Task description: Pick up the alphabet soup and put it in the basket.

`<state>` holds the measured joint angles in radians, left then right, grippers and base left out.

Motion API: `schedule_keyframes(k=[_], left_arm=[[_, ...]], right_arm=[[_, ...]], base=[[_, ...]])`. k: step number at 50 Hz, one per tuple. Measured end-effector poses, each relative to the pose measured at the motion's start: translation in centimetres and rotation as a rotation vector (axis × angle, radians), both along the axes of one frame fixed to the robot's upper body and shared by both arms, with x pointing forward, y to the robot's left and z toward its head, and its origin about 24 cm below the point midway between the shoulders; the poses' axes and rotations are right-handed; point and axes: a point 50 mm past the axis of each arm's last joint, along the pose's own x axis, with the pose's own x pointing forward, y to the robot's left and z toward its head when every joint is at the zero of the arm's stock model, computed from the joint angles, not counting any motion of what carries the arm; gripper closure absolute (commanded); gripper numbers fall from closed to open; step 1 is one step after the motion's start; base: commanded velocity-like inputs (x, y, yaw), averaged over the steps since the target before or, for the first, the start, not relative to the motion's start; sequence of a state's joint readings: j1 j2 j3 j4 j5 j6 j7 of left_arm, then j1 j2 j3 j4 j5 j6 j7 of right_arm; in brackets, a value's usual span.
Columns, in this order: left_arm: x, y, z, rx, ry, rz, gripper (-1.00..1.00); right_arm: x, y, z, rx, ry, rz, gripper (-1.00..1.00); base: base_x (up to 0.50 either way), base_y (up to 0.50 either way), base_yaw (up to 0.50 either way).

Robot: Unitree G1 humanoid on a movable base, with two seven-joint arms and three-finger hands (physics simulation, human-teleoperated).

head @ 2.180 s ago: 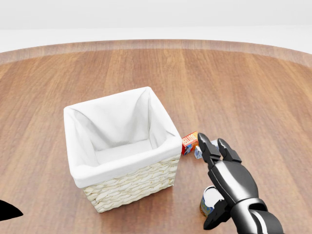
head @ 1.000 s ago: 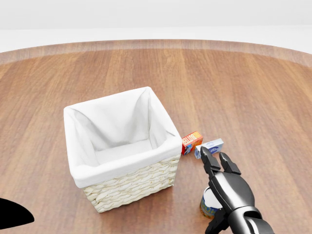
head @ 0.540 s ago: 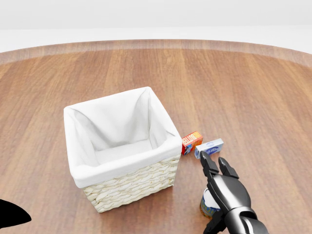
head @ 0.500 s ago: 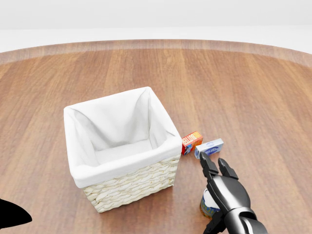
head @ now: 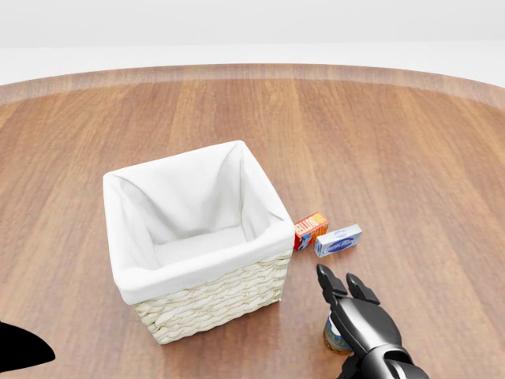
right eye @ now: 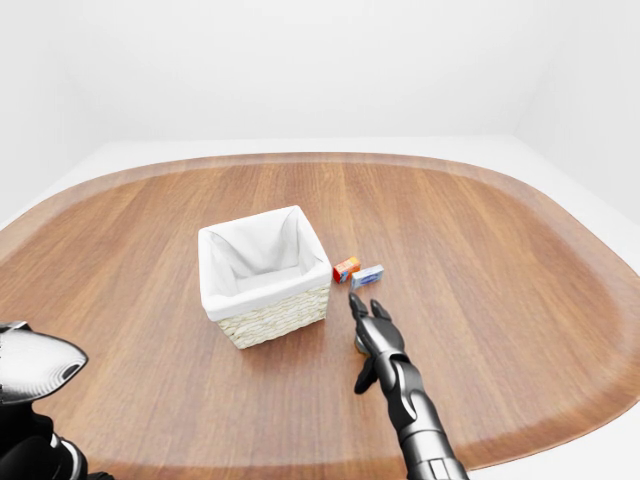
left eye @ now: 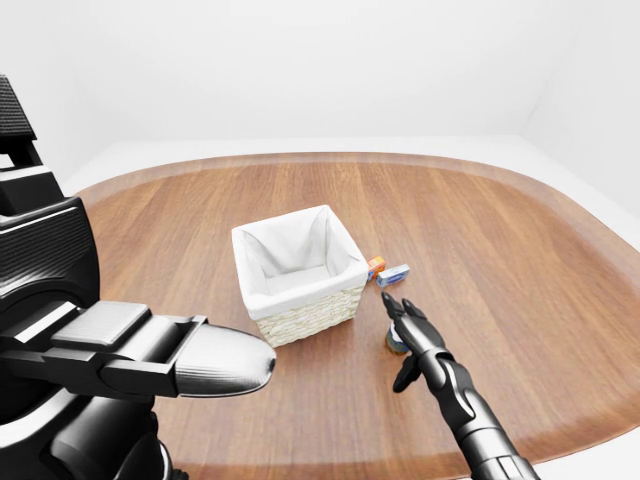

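While the right hand (head: 359,328) reaches in from five o'clock of the head view, its fingers (head: 330,285) are spread wide and point toward twelve, held over the soup can (head: 336,338) (mostly hidden beneath the palm). Up the table (head: 410,158) lie two small boxes (head: 338,240); the basket (head: 197,237) stands at their nine o'clock.

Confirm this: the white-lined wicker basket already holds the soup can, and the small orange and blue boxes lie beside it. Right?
Not quite. The head view shows the white-lined wicker basket empty; the soup can stands on the wooden table under the right hand. The orange box and blue box do lie beside the basket.
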<state>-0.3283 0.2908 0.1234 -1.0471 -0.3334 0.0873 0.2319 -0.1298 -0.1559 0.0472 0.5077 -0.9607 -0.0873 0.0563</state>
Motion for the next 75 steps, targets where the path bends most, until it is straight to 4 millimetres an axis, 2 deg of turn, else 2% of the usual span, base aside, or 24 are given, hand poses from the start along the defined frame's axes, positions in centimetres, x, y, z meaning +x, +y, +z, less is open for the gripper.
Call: schedule_keyframes(k=[22,46,75], left_arm=[[-0.01,0.0,0.0,0.004,-0.003,0.005,-1.0],[-0.01,-0.07,-0.04,0.012,-0.004,0.009,-1.0],[-0.02,-0.11,-0.04,0.016,-0.007,0.011,-1.0]], right_arm=[[-0.2,0.24,-0.32,0.037,0.035,-0.01,-1.0],[-0.71,-0.38,-0.87,0.067,0.055,-0.037,-1.0],[-0.47,-0.49,-0.85,0.068,0.052,-0.043,-1.0]], base=[[0.0,0.0,0.0],[0.0,0.0,0.0],[0.0,0.0,0.0]])
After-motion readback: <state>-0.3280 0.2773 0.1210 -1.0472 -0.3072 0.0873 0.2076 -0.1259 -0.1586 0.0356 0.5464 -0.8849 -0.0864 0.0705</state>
